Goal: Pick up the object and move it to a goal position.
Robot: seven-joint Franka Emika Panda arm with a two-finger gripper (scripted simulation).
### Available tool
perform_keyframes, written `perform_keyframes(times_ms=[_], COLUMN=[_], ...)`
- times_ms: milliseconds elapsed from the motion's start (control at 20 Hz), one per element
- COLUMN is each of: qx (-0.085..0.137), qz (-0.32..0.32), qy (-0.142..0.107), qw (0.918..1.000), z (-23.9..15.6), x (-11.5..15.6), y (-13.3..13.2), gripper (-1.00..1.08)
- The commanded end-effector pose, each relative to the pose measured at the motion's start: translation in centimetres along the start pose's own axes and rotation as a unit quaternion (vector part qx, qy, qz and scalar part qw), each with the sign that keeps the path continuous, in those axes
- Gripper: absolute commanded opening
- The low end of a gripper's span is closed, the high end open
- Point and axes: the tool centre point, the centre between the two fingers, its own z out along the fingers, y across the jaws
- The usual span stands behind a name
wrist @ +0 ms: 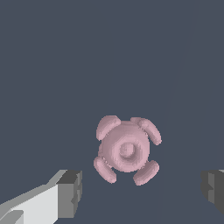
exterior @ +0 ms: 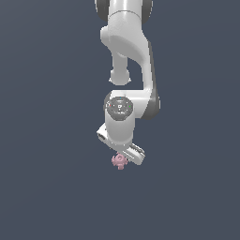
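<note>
Arm hangs down from the top of the exterior view, wrist bent, gripper at its low end. The object sits right at the gripper tip, slightly toward the exterior view's left of it, overlapping the hand's outline. From this view alone I cannot tell whether it touches the fingers or lies on the ground below them.

Object: pale pink, small next to the hand. Wrist view shows it best: a round central body with a raised knob in the middle facing the camera, and four curved lobes spaced around it on the diagonals. No clear long axis; it looks about as wide as tall. The knob axis points up toward the wrist camera.

Wrist view also shows what the exterior view hides: both fingertips, one grey pad to one side and the other at the frame edge. They stand wide apart, released, with clear gaps between each pad and the object. The object lies between them, nearer the first pad, and nothing is grasped.

Background is plain dark blue-grey in both views.
</note>
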Motion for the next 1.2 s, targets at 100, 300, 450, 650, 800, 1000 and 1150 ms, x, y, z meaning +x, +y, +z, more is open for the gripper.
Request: perform_keyframes(times_ms=[100, 300, 450, 650, 800, 1000, 1150], qx=[-0.001, -0.001, -0.001, -0.001, -0.001, -0.001, -0.001], qz=[0.027, 0.037, 0.036, 0.037, 0.037, 0.038, 0.039], qy=[0.002, 0.003, 0.003, 0.003, 0.003, 0.003, 0.003], qw=[0.9996, 0.9993, 0.9993, 0.9993, 0.9993, 0.9993, 0.9992], z=[0.6, 0.8, 0.8, 1.5, 2.9, 5.2, 5.9], x=[0.6, 0.8, 0.8, 0.8, 0.8, 0.7, 0.8], y=[-0.4, -0.5, -0.5, -0.5, -0.4, -0.4, -0.4], gripper=[1.0, 1.0, 1.0, 1.0, 1.0, 1.0, 1.0])
